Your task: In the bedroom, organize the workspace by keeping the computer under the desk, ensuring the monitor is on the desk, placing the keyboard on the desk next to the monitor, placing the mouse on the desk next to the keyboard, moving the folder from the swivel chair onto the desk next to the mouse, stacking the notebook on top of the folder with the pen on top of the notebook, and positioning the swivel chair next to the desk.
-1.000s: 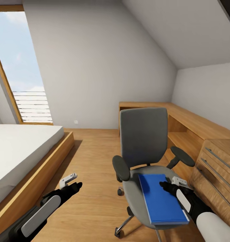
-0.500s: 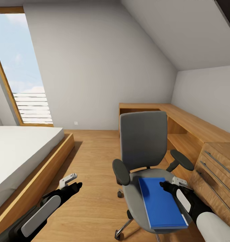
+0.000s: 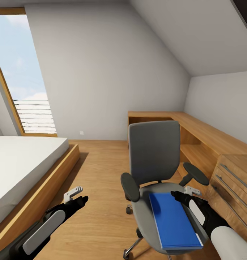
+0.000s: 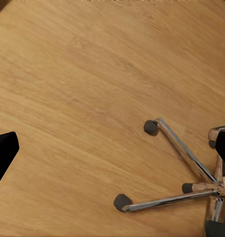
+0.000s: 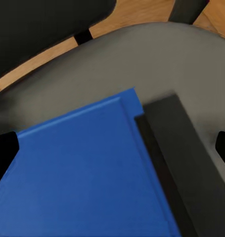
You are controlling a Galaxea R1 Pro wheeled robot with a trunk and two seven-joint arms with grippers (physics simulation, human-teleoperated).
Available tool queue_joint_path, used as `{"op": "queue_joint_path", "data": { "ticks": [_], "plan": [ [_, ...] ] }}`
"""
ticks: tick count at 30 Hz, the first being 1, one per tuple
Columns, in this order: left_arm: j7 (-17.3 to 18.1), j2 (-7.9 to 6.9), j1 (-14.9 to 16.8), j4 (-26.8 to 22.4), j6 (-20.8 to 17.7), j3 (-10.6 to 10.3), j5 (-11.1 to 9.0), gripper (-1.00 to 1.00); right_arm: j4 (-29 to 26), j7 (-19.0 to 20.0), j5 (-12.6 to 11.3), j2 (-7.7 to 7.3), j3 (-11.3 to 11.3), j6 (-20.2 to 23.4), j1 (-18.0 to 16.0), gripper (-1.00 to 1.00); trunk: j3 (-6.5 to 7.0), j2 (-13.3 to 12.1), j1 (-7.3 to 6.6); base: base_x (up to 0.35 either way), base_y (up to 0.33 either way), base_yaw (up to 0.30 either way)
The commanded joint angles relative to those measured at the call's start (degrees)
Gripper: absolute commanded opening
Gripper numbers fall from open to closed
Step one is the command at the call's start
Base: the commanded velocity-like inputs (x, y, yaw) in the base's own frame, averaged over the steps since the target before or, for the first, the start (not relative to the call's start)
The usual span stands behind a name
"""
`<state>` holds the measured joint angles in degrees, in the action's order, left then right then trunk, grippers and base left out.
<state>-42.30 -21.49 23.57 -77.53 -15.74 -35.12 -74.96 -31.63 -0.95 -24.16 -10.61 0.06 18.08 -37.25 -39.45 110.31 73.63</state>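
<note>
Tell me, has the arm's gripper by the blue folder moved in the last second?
Yes, slightly. Its right gripper has crept a little toward the chair back along the folder, judged against the chair's right armrest, which barely shifts. It stays at the folder's edge.

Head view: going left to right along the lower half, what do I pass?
Bed → left gripper → swivel chair's near armrest → blue folder on the seat → right gripper → light-wood drawer chest.

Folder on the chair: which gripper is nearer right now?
Right. The right gripper sits at the folder's far right edge over the chair seat; the left gripper hangs over bare floor, well left of the chair.
</note>
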Motion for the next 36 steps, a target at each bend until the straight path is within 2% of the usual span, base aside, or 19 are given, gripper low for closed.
{"op": "queue_joint_path", "data": {
  "ticks": [1,14,24,30,33,36],
  "plan": [
    [-0.34,-0.05,0.07,-0.08,-0.08,-0.12,-0.2,1.0,-0.1,-0.11,-0.37,0.0,0.02,0.29,-0.02,1.0,-0.06,0.03,0.02,0.289,0.0,0.0],
    [-0.11,-0.05,0.07,-0.08,-0.08,-0.13,-0.19,1.0,-0.05,-0.14,-0.28,0.0,0.03,0.16,-0.02,1.0,-0.06,0.03,0.02,0.224,0.0,0.0],
    [-0.23,-0.01,0.07,-0.27,-0.1,-0.55,-0.11,1.0,0.29,-0.14,0.02,0.04,0.2,0.12,-0.02,1.0,-0.06,0.03,0.02,0.023,0.0,0.0],
    [-0.4,0.02,0.07,-2.68,-0.09,-0.77,-0.1,1.0,0.41,-0.31,0.22,0.0,0.36,0.11,-0.02,1.0,-0.06,0.03,0.02,0.001,0.0,0.0],
    [-0.48,0.03,0.07,-3.38,-0.09,-1.41,-0.07,1.0,0.42,-0.79,0.46,-0.01,0.67,0.11,-0.02,1.0,-0.06,0.03,0.02,0.0,0.0,0.0],
    [-0.62,0.04,0.07,-3.7,-0.08,-1.97,-0.03,1.0,0.38,-1.99,2.2,-0.02,2.48,0.11,-0.02,1.0,-0.06,0.03,0.02,0.0,0.0,0.0]
  ]
}}
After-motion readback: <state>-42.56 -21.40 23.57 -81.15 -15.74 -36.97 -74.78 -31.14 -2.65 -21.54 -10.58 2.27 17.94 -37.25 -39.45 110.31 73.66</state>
